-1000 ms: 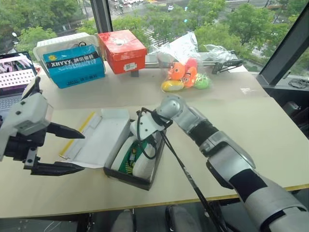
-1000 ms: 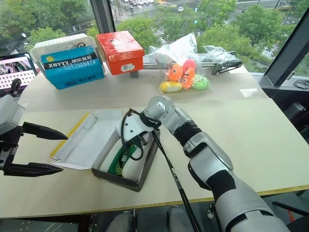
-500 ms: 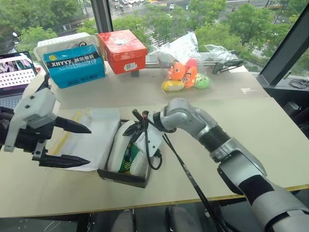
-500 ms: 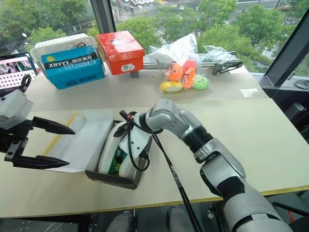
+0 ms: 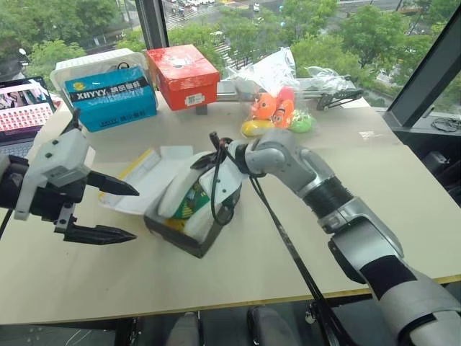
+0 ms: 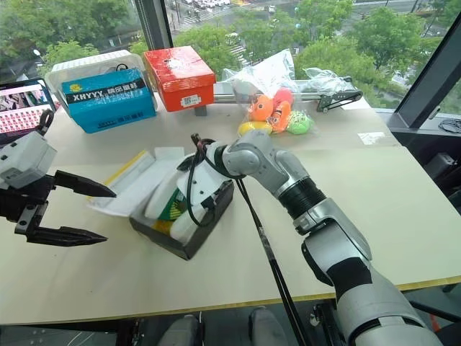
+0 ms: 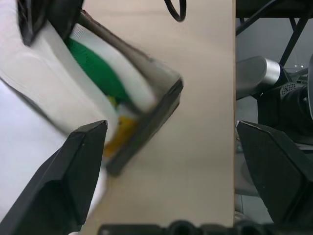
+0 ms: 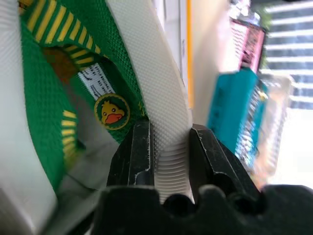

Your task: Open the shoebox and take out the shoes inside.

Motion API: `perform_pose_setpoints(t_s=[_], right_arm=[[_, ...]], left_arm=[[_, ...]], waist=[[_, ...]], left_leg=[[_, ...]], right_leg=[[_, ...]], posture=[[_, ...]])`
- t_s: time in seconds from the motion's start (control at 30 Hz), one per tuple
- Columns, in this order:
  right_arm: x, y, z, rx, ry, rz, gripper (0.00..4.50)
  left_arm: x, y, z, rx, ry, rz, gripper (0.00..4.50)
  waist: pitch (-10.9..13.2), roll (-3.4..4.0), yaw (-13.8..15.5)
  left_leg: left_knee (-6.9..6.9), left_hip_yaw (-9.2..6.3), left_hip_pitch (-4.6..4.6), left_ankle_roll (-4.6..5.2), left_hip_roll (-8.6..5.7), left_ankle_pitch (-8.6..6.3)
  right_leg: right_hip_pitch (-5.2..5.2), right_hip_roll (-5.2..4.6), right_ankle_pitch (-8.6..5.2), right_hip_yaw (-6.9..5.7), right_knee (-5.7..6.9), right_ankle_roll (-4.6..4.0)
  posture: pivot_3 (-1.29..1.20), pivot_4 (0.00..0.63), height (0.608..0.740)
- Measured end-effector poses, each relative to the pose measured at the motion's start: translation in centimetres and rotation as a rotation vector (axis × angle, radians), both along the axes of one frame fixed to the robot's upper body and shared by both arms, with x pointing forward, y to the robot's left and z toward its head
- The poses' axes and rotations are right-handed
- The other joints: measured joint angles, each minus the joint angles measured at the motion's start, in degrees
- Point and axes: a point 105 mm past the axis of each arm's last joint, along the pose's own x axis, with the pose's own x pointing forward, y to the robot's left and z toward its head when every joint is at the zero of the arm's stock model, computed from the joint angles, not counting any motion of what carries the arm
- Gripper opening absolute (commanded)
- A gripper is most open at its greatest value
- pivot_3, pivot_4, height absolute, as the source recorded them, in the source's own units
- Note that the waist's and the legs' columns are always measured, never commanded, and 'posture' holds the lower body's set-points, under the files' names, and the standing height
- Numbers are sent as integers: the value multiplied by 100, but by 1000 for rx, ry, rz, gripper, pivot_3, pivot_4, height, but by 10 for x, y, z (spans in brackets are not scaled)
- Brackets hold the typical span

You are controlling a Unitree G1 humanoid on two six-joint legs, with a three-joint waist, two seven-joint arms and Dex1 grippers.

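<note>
Right end effector (image 8: 168, 147) (clamped) on shoe sole (image 8: 146, 83)

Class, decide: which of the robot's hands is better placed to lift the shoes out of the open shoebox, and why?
Right. The right hand already pinches a white sole of the shoes inside the tilted shoebox. The left hand hangs open beside it, holding nothing.

Soft, even daylight comes through the windows (image 5: 238, 18) beyond the desk's (image 5: 403, 216) far edge, leaving faint shadows and no harsh glare. The head views are sharp. In the left wrist view the shoebox (image 7: 146, 117) is motion-blurred; in the right wrist view the background is blurred.
</note>
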Motion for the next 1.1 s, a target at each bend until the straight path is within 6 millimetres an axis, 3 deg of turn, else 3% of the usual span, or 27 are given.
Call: perform_pose_setpoints(t_s=[0.17, 0.27, 0.47, 0.7, 0.83, 0.97, 1.1], right_arm=[[0, -1, 7, 61, 20, -35, 585], [10, -13, 20, 186, 146, -148, 585], [15, -67, 36, 446, 689, -393, 585], [-15, -122, 50, 748, 1411, -486, 585], [-20, -149, 32, 888, 1659, -569, 585], [-9, -175, 15, 1076, 1837, -661, 585], [3, -183, -3, 1190, 1963, -718, 585]], left_arm=[[1, -1, 2, 5, -16, -5, 4500], [1, -1, 1, 6, -16, -5, 4500], [1, 0, 0, 7, -12, -1, 4500], [3, -1, -6, 4, 12, -8, 4500], [4, -1, -10, -4, 23, -10, 4500], [6, -1, -13, 1, 28, -12, 4500], [6, -1, -13, -1, 24, -15, 4500]], waist=[[0, 0, 9], [0, 0, 13], [0, 0, 77], [2, 3, 103], [1, 2, 109], [1, 2, 109], [1, 2, 75]], left_leg=[[1, 0, 1, 0, -1, 0], [1, -1, 1, 0, -1, 0], [2, -3, -5, 0, -4, 0], [1, -1, 1, 1, -2, 0], [1, 4, 1, 1, -3, -1], [1, 6, 0, 1, -3, -1], [-1, 8, -2, 2, -3, -1]], right_leg=[[1, -1, 0, 0, 4, 0], [1, -1, 0, -1, 4, 0], [2, -4, -1, -5, 0, 1], [2, -3, -2, -3, 3, -1], [2, -4, -2, 0, 2, 0], [2, -4, -2, 2, 1, 0], [0, -4, -2, 4, 0, 1]], posture=[[0, 150, 740], [0, 150, 740], [0, 150, 740], [0, 150, 740], [0, 150, 740], [0, 150, 740], [0, 150, 740]])
